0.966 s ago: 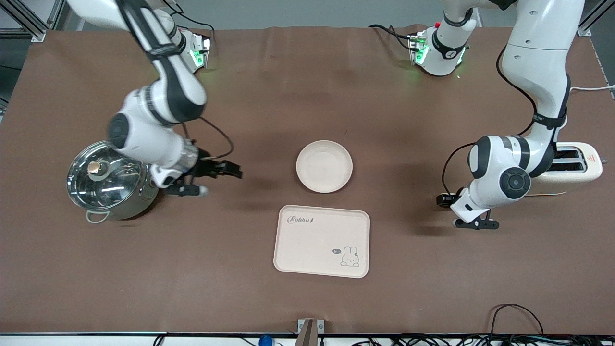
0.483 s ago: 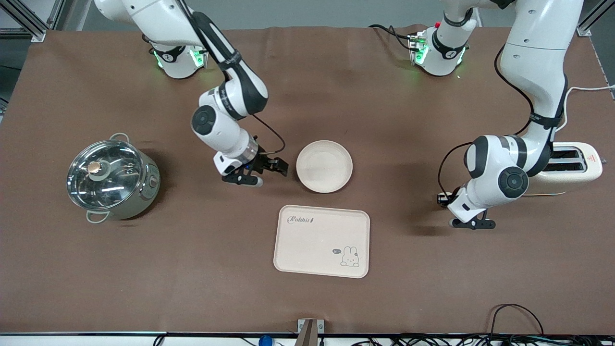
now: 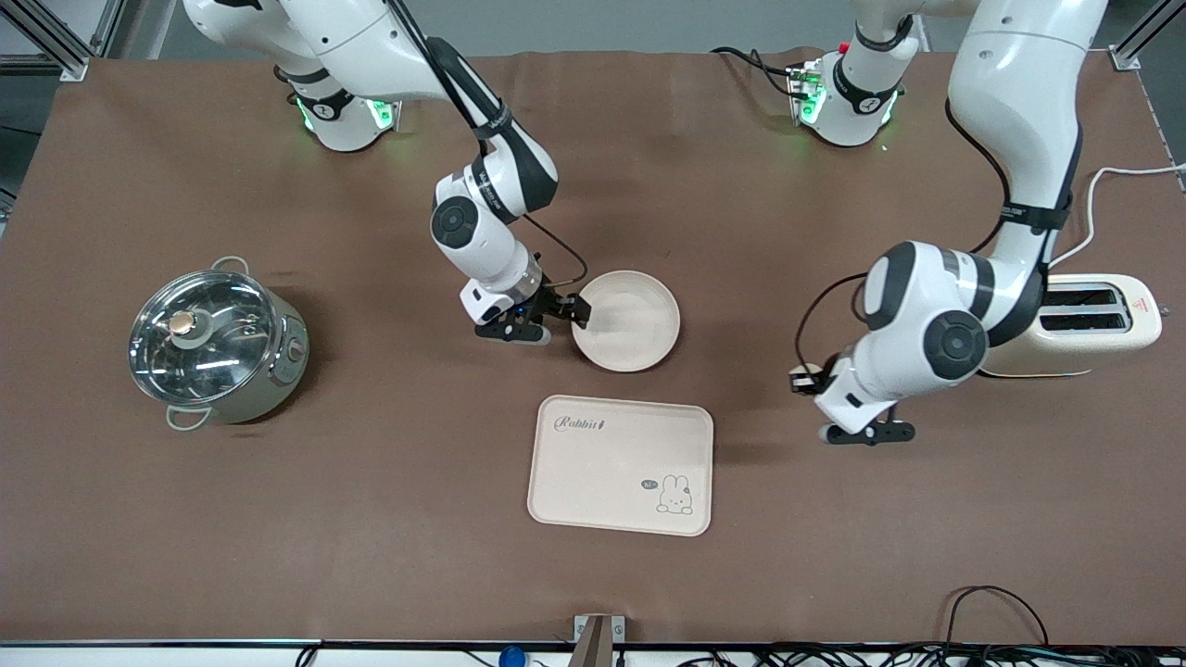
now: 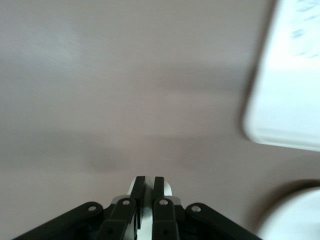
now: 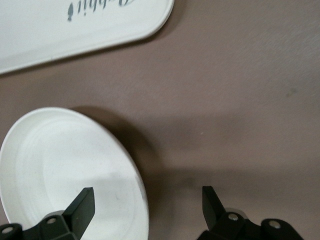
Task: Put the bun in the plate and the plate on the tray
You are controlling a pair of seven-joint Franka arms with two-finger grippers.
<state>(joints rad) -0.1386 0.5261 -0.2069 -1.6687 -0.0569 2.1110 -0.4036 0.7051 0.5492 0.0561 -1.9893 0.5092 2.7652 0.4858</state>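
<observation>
The small cream-white rounded bun [image 4: 167,189] is being pinched between the closed fingers of the left gripper [image 4: 149,182], which is hovering over bare brown tablecloth [image 3: 834,556] at about two o'clock from the cream rectangular "Rabbit" tray [image 3: 621,465]. The round, shallow cream-white plate [image 3: 626,320] is lying empty at the tray's twelve o'clock, just apart from it. The right gripper [image 3: 542,321] is straddling the plate's rim at nine o'clock with its jaws spread wide. A white two-slot toaster [image 3: 1098,324] is standing at the plate's three o'clock and a glass-lidded steel pot [image 3: 213,347] at its nine o'clock.
</observation>
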